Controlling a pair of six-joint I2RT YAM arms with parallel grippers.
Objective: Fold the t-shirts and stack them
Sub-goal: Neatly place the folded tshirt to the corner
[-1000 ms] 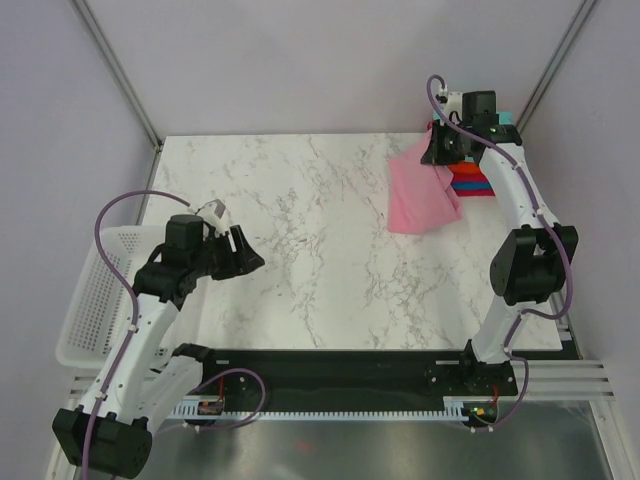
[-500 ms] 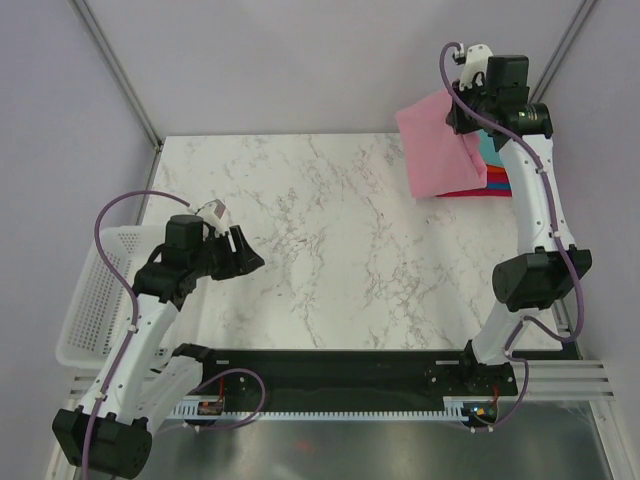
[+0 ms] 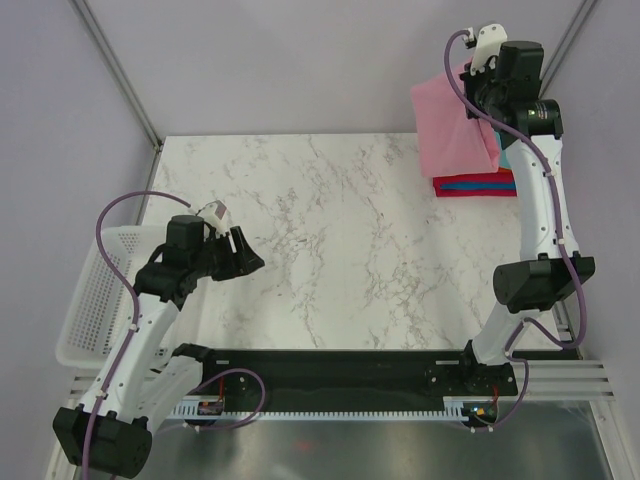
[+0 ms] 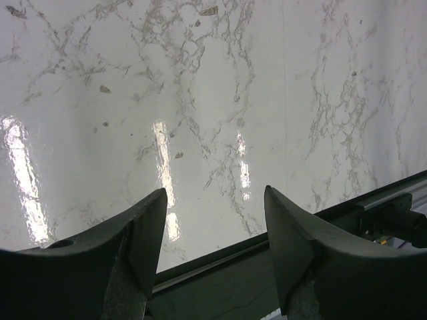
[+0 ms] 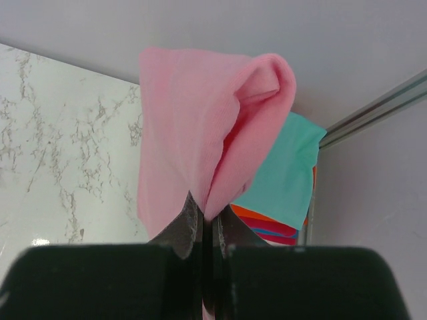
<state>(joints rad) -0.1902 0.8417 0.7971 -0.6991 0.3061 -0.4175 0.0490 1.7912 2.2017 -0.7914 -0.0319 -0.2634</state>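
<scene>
My right gripper (image 5: 203, 223) holds the pink t-shirt (image 5: 193, 120) in the air over the folded stack (image 3: 478, 184).

Its fingers are pressed tight together on a bunched fold of the pink cloth. From the top view the shirt hangs from that pinch in a loose doubled drape, off the marble table (image 3: 330, 230) at the far right corner. The stack lies just below and behind it, with the teal tee (image 5: 283, 177) on top and orange, blue and red edges (image 5: 267, 227) showing underneath. I cannot tell whether the pink hem touches the stack. My left gripper (image 4: 213, 220) hovers low over the near left of the table, spread wide with nothing in it. It is well apart from the shirts and near the white mesh basket (image 3: 95, 290).
</scene>
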